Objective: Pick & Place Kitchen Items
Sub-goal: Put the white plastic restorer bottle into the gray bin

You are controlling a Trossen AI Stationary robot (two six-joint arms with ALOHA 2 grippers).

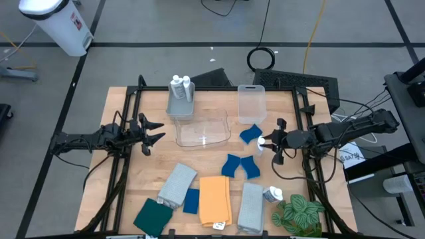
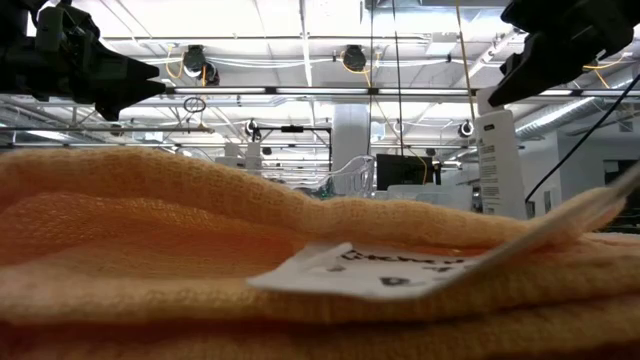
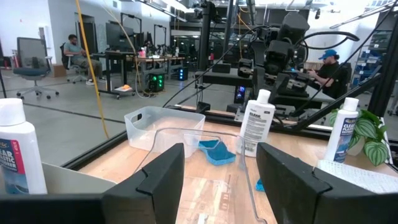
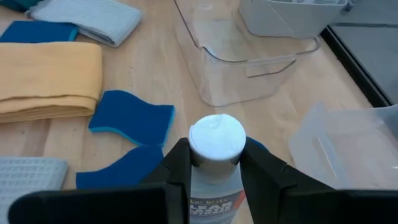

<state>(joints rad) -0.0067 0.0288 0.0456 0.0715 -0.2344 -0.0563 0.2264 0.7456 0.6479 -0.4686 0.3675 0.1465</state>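
While most things still lie loose on the table, here is how it looks:

Done: two white bottles (image 1: 180,87) stand in the grey bin (image 1: 180,105) near the far edge of the table (image 1: 129,172).
In hand: the right gripper (image 4: 216,163), near the right edge, has its fingers clamped on a small white bottle (image 4: 216,142), lifted off the wood.
Left gripper (image 1: 151,132): fingers apart, holding nothing, near the left edge.
Left to do: three blue sponges (image 1: 241,166) lie in the middle. The grey cloth (image 1: 177,184), orange cloth (image 1: 214,198), blue cloth (image 1: 191,200) and dark green cloth (image 1: 153,218) lie along the near edge. One more bottle (image 1: 273,194) is by the plant (image 1: 297,214) at the near right corner.
Bins: the two clear bins (image 1: 202,129) look empty.
Judgement: only a small part seems done.
Surface: pale wood in a black frame.
Room: a big bright workshop with desks, cables and people sitting far off.
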